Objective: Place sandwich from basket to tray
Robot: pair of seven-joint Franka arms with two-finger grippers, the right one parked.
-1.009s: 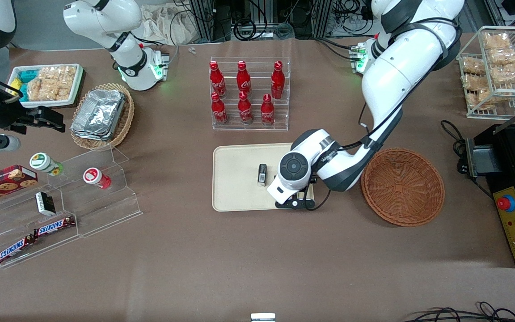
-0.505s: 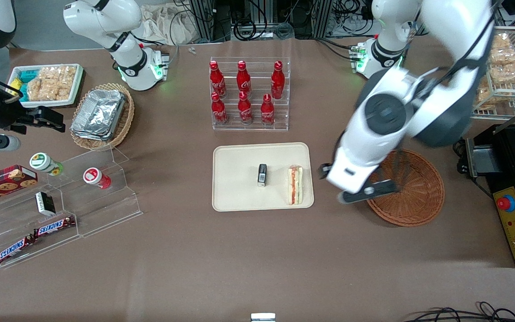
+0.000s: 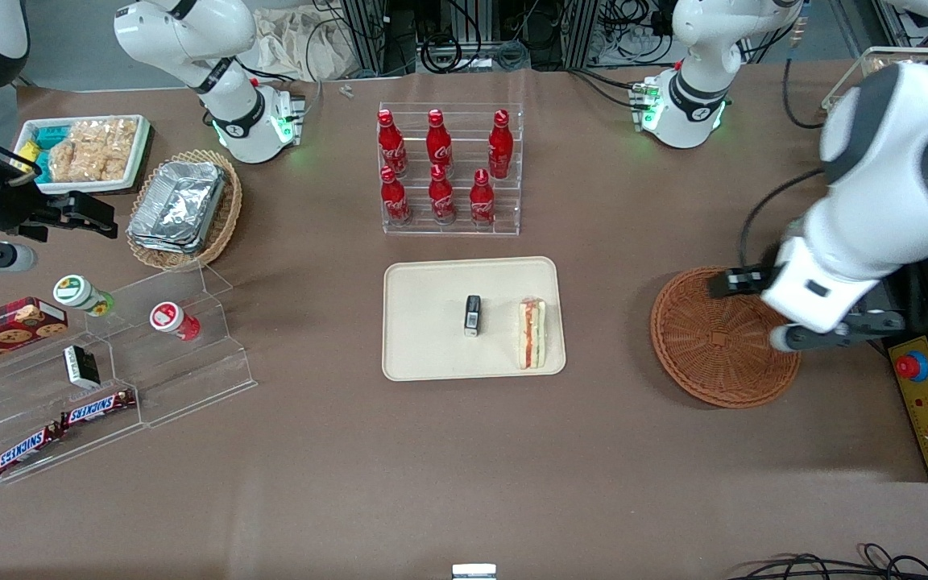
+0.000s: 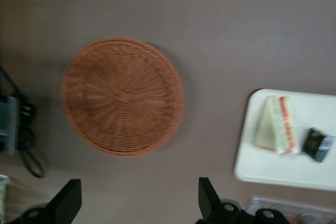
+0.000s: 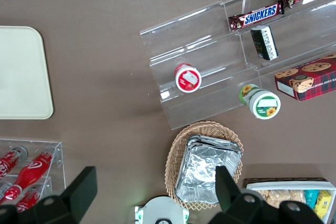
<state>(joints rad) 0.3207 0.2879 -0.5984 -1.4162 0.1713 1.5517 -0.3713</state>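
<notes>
The gripper (image 4: 137, 203), fingers spread wide and empty, hangs above the basket's (image 3: 714, 354) edge toward the working arm's end. The sandwich (image 3: 532, 333), pale bread with a red-orange stripe, lies on the tray (image 3: 432, 354) at its three o'clock edge, beside a small black packet (image 3: 473, 314). The front view and the right wrist view both read "SNICKERS" on the bars (image 5: 260, 15).

Sandwich (image 3: 532, 333): on the tray (image 3: 432, 338), at its edge toward the working arm's end of the counter (image 3: 464, 467), beside a small packet (image 3: 473, 314). Basket (image 3: 714, 346): on the counter, apart from the tray, toward the working arm's end. Gripper (image 3: 790, 310): above the basket's rim nearest the counter's end, fingers spread, holding nothing.
</notes>
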